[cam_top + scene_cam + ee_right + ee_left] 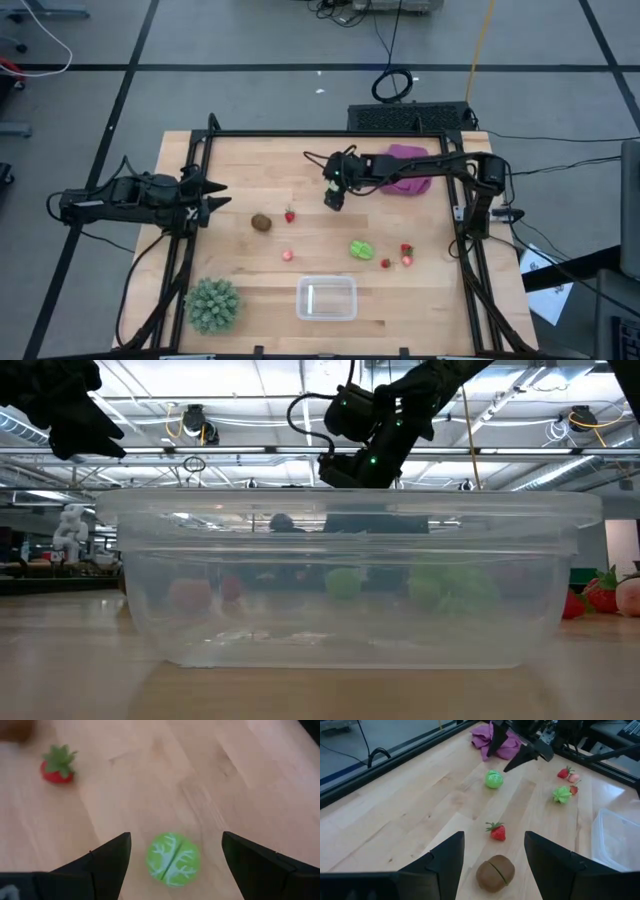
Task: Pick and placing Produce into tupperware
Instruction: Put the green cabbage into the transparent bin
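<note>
the left gripper (212,195) waits at the table's left edge, fingers apart, the brown kiwi (261,222) just beyond it. the right gripper (333,198), jaws spread, hangs above a round light-green piece (173,859) that only the wrist views show; from overhead the gripper hides it. a second green piece (361,249) lies beyond the tupperware (326,298), strawberries (406,255) to its right.

Two black jointed arms, looped cables, green lights, pointed dark fingers (107,860).
</note>
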{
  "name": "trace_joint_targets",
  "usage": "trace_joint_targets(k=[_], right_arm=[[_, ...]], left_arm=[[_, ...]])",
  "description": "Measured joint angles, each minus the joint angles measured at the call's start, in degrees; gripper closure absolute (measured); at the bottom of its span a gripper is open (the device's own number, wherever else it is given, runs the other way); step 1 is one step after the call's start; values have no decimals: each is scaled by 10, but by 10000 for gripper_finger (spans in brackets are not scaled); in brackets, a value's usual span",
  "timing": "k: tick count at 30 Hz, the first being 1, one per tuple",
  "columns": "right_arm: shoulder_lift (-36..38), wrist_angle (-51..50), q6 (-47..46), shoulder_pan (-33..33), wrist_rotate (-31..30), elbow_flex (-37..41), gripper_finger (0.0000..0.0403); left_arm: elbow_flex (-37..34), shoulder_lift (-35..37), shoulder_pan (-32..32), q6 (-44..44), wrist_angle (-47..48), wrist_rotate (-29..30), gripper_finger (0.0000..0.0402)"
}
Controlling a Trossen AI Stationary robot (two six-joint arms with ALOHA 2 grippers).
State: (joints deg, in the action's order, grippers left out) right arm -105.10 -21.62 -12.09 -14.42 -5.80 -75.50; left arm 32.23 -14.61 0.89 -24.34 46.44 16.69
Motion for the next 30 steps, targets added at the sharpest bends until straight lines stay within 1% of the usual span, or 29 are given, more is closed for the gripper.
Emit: trace_joint_targets(k=[8,10,13,14,20,30], right_arm=[[0,1,-95,-18,9,0,98],[0,2,-135,-21,35,0,98],[0,2,-178,-27,96,0,98],[0,2,-181,-29,106,0,98],[0,6,-163,-36,116,0,98],[0,-16,-144,-43,117,0,98]], left_arm=[[0,0,0,0,0,0,190],[0,0,0,0,0,0,190],[0,0,0,-1,0,0,190],[0,0,0,-1,0,0,190],[0,0,0,-2,0,0,190],[0,0,0,-2,0,-1,190]])
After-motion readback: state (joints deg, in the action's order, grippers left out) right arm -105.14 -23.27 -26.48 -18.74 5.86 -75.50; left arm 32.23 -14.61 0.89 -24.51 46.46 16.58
